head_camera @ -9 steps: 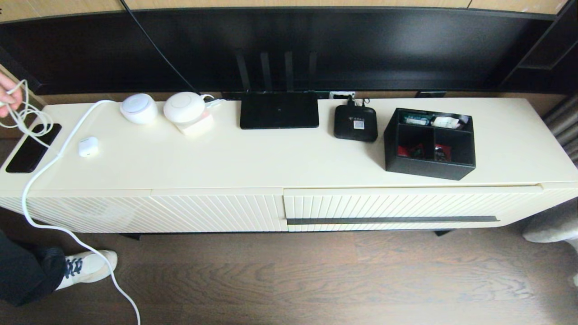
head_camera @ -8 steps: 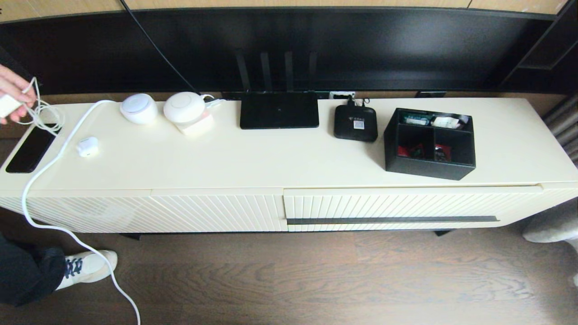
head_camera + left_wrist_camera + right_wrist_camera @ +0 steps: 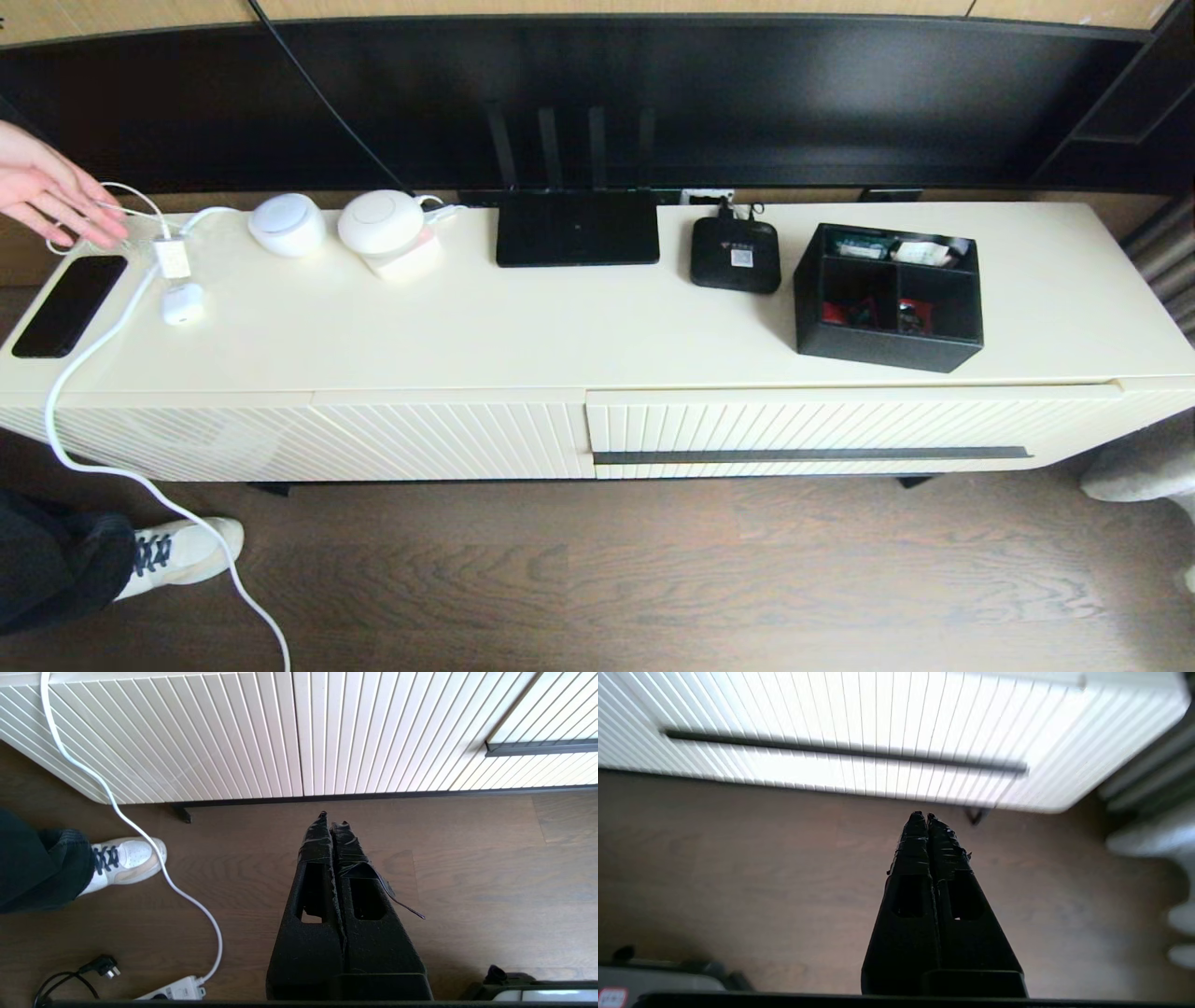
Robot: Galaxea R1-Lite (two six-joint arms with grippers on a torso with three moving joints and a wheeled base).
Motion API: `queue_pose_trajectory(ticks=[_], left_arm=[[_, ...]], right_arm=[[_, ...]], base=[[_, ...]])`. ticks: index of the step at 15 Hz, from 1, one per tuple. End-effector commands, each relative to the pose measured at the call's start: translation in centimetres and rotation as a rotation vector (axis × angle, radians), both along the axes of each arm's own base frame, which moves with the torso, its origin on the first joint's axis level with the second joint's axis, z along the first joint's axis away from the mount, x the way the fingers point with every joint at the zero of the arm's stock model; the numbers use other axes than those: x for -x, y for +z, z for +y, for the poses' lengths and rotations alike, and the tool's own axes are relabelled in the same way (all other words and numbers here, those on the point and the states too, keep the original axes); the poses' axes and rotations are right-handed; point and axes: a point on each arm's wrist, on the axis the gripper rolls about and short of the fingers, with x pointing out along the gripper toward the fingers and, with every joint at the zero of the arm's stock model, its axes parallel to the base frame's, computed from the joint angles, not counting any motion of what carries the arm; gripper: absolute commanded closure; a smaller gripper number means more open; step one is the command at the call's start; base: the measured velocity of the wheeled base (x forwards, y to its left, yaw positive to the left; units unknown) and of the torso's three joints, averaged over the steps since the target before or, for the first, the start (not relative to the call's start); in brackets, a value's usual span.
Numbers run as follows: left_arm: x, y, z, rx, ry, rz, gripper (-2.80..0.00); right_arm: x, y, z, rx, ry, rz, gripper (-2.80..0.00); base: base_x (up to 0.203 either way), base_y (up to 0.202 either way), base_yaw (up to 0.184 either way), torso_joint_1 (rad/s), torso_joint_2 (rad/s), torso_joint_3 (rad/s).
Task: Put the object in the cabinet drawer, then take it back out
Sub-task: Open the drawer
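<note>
1. Head view. The black organizer box (image 3: 888, 296) sits on top of the cream cabinet (image 3: 579, 327), toward its right end, just right of the small black set-top box (image 3: 736, 254). Red and white bits show in its three compartments. It has not moved since the earlier frames.
2. Head view. The drawer (image 3: 840, 434) below the box is shut, its dark handle strip (image 3: 810, 455) running across the ribbed front. Unchanged.
3. Head view. Neither robot arm shows here.
4. Head view, far left. A person's hand (image 3: 51, 194) now reaches flat over the cabinet's corner. Half a second ago it held a white charger and a loop of thin cable up off the surface; now the charger (image 3: 172, 257) lies on the cabinet top just behind the white earbud case (image 3: 182, 303), the thin cable trailing back toward the hand. Whether the fingers touch the cable is hard to make out.
5. Head view. Router (image 3: 577, 228), two white round devices (image 3: 288, 224) and the thick white cable (image 3: 84, 373) lie as before.
6. Left wrist view. The left gripper (image 3: 331, 817) hangs low over the wood floor (image 3: 467, 868), short of the cabinet front, fingers pressed together, holding nothing. A white shoe (image 3: 124, 863) stands near the cable.
7. Right wrist view. The right gripper (image 3: 923, 815) hangs over the floor in front of the drawer, below the handle strip, fingers closed together, empty.
</note>
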Motion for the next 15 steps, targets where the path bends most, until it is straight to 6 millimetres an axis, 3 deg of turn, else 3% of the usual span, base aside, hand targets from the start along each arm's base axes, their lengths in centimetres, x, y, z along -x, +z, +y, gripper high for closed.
queue_pose_trajectory(ticks=[1,5,8,12,15], left_arm=[[0.0,0.0,0.0,0.000,0.000,0.001,0.00],[0.0,0.0,0.0,0.000,0.000,0.001,0.00],[0.0,0.0,0.0,0.000,0.000,0.001,0.00],[0.0,0.0,0.0,0.000,0.000,0.001,0.00],[0.0,0.0,0.0,0.000,0.000,0.003,0.00]], right_arm=[[0.4,1.5,0.0,0.007,0.003,-0.061,0.00],[2.5,8.1,0.0,0.033,0.001,-0.086,0.00],[1.3,14.9,0.0,0.057,0.010,-0.001,0.00],[-5.2,20.9,0.1,0.194,0.057,0.156,0.00],[-11.6,21.7,0.7,0.394,0.161,0.297,0.00]], base=[[0.000,0.000,0.000,0.000,0.00,0.000],[0.000,0.000,0.000,0.000,0.00,0.000],[0.000,0.000,0.000,0.000,0.00,0.000],[0.000,0.000,0.000,0.000,0.00,0.000],[0.000,0.000,0.000,0.000,0.00,0.000]])
